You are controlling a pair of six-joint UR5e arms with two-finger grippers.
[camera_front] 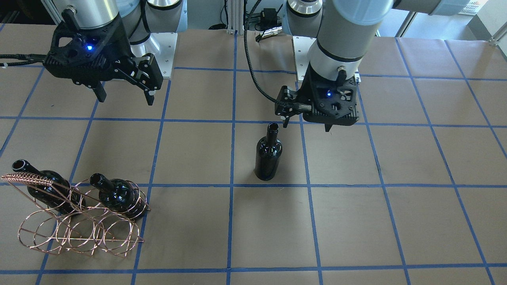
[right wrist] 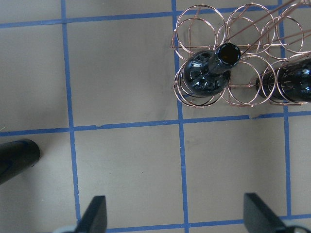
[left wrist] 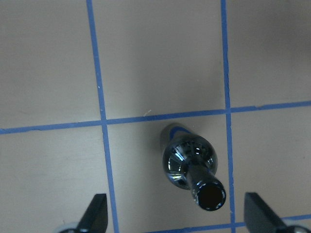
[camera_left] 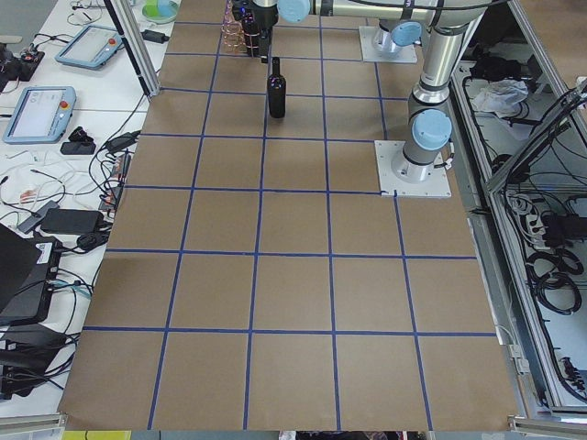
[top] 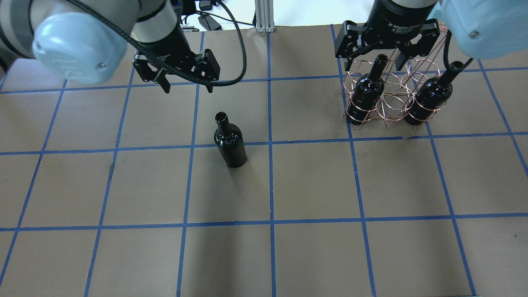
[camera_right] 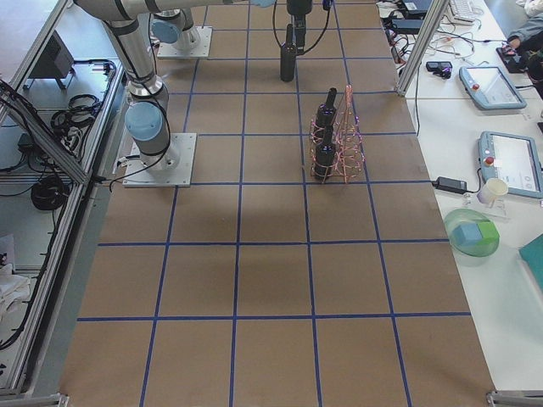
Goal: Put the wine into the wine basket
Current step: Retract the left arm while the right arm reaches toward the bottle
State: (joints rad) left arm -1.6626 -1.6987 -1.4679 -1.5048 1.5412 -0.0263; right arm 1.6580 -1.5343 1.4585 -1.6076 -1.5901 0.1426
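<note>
One dark glass wine bottle (camera_front: pixel 268 152) stands upright on the table near its middle, also in the overhead view (top: pixel 229 142). My left gripper (camera_front: pixel 307 126) is open and empty, above and just behind the bottle; the left wrist view shows the bottle's mouth (left wrist: pixel 210 195) between the open fingertips (left wrist: pixel 97 213). The copper wire wine basket (top: pixel 392 103) holds two more bottles (top: pixel 365 93) (top: pixel 429 97), tilted in its loops. My right gripper (top: pixel 385 57) is open and empty, above the basket's far side. The right wrist view shows the basket (right wrist: pixel 225 28) and a bottle (right wrist: pixel 206 75).
Brown paper with a blue tape grid covers the table (top: pixel 313 185). The basket's braided handle (camera_front: pixel 29 178) rises over its bottles. Both arm bases (camera_front: pixel 162 43) stand at the robot's edge. Side benches with tablets (camera_right: pixel 496 85) lie beyond the table.
</note>
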